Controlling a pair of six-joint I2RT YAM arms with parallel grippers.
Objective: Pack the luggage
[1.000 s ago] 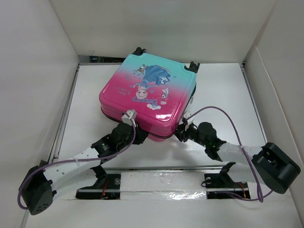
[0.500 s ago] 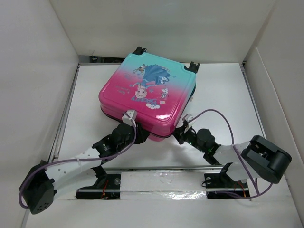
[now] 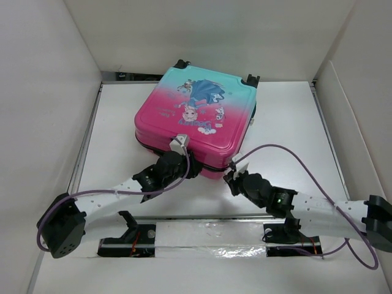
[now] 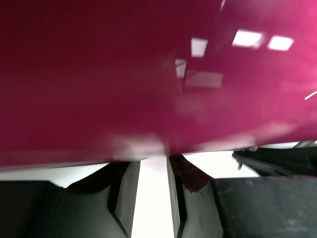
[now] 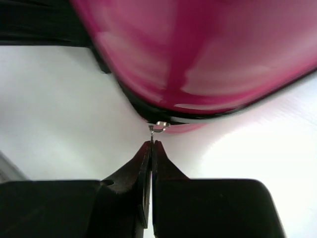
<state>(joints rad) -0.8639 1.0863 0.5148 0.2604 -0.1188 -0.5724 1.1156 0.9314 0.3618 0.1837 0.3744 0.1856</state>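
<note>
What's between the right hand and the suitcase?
A small silver zipper pull, pinched by the right hand and joined to the pink hard-shell suitcase's seam; the right wrist view shows it.

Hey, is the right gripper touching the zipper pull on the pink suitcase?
Touching. In the right wrist view, the right gripper has its tips closed on the thin metal zipper pull hanging from the seam of the luggage.

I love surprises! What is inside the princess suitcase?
Nothing inside can be seen: the suitcase lies shut, so everything in it is covered. Only its pink and teal outside shows, with the right hand pinching the small zipper pull at the near edge.
</note>
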